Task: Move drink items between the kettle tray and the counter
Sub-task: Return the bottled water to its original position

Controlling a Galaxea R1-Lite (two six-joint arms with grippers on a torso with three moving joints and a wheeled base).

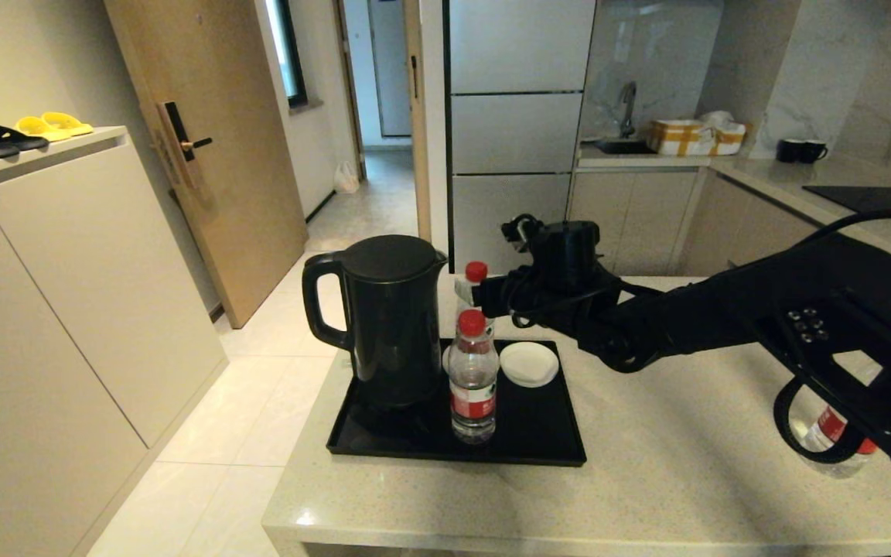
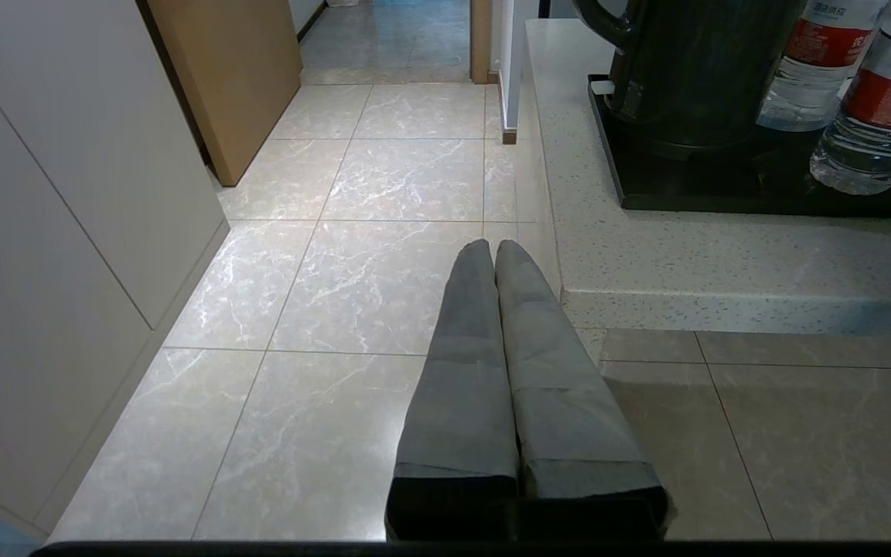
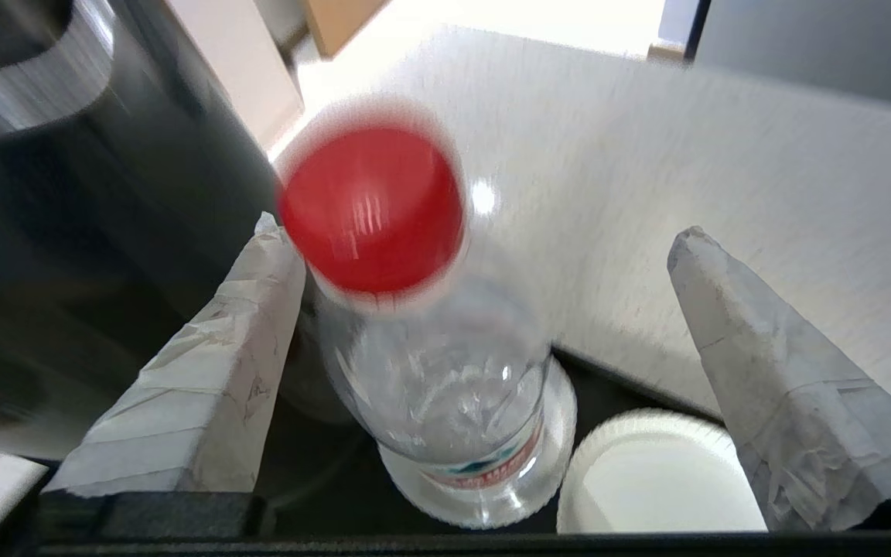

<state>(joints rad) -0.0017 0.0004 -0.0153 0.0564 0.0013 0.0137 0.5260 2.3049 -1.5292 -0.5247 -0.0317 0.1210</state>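
The black kettle (image 1: 391, 317) stands on the black kettle tray (image 1: 538, 452) on the beige counter (image 1: 646, 480). Two red-capped bottles are on the tray: a front one (image 1: 473, 387) and a rear one (image 1: 476, 273) beside the kettle. My right gripper (image 1: 484, 298) is open around the rear bottle (image 3: 445, 371) at neck height. One finger (image 3: 252, 325) is close to that bottle and the other (image 3: 732, 325) is well apart from it. A third bottle (image 1: 828, 433) stands on the counter at the right, partly hidden by my right arm. My left gripper (image 2: 493, 249) hangs shut over the floor.
A white saucer (image 1: 529, 363) lies on the tray right of the bottles, and another seems to sit under the rear bottle. The kettle (image 3: 66, 232) is close beside the right gripper. The counter edge (image 2: 724, 309) lies near the left gripper. A beige cabinet (image 1: 66, 294) bearing slippers stands at left.
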